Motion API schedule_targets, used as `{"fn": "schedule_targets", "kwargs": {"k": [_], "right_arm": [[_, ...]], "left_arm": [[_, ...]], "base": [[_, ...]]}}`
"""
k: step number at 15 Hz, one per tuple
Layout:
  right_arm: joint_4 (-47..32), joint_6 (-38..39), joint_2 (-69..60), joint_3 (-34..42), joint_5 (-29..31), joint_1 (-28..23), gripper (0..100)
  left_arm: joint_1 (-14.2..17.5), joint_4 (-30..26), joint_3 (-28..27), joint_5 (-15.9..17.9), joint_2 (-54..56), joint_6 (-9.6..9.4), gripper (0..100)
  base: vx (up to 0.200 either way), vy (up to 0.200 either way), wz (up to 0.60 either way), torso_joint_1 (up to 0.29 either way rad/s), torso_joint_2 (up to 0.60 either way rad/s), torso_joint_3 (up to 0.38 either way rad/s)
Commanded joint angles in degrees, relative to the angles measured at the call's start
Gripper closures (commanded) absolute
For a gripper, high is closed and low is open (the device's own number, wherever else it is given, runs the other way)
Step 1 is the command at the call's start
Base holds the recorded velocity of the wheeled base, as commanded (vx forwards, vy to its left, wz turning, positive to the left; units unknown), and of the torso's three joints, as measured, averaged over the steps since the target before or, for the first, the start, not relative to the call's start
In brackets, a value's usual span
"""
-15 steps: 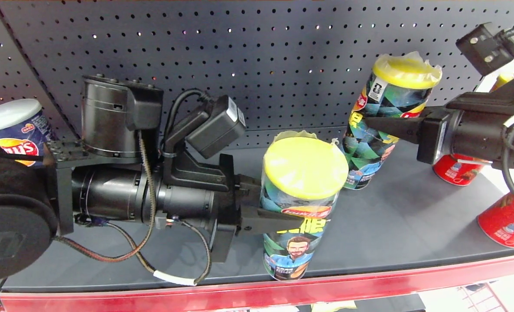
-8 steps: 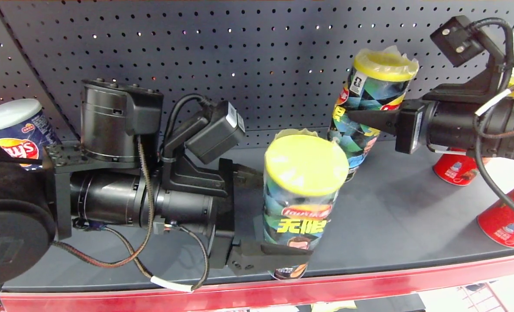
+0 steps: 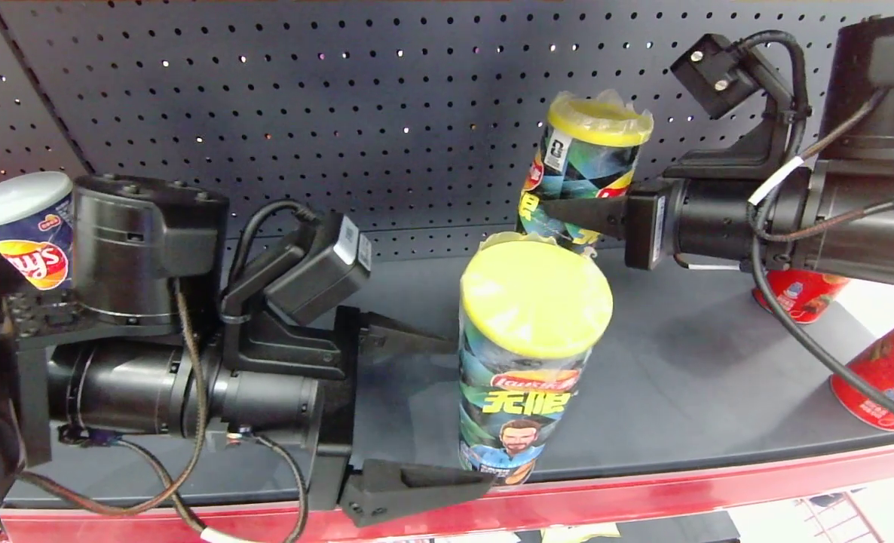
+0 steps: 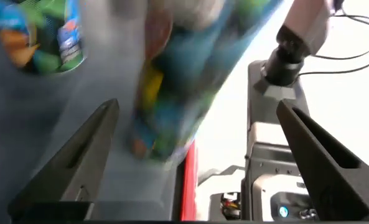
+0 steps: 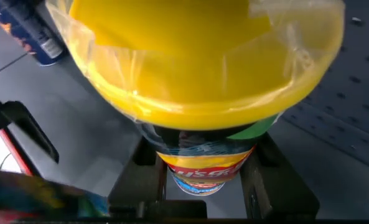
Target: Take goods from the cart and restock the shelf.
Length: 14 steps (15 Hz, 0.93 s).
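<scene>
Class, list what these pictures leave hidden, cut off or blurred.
Base of the rear yellow-lidded chip can in the right tool: head view, hidden behind the front yellow-lidded can.
Front can's print: left wrist view, blurred.
Red cylindrical cans: head view, cut by the edge and right arm.

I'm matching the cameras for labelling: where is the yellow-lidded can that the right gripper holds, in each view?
Head view: yellow-lidded can, upper middle, in the right gripper.
Left wrist view: probably the blurred can farther off.
Right wrist view: close up, centre.
Shared landmark: grey shelf board.
</scene>
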<state>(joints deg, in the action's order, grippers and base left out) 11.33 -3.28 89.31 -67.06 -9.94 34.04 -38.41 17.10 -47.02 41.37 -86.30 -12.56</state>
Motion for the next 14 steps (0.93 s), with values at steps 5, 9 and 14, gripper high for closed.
{"fn": "schedule_targets", "kwargs": {"k": [5,9,14], "right_arm": [[0.0,-0.1,3.4,-0.5,-2.2,0.3,100],[-0.1,-0.3,3.1,1.1,-2.1,0.5,100],[0.0,0.0,2.7,1.6,-2.1,1.5,0]], "left_arm": [[6.9,0.0,7.2,-0.2,8.3,0.25,0],[8.8,-0.1,7.1,-0.2,8.8,0.34,0],[8.8,-0.1,7.1,-0.2,8.7,0.34,0]], "base": [[0.0,0.0,0.0,0.0,0.0,0.0],[0.0,0.0,0.0,0.0,0.0,0.0],[0.0,0.0,0.0,0.0,0.0,0.0]]}}
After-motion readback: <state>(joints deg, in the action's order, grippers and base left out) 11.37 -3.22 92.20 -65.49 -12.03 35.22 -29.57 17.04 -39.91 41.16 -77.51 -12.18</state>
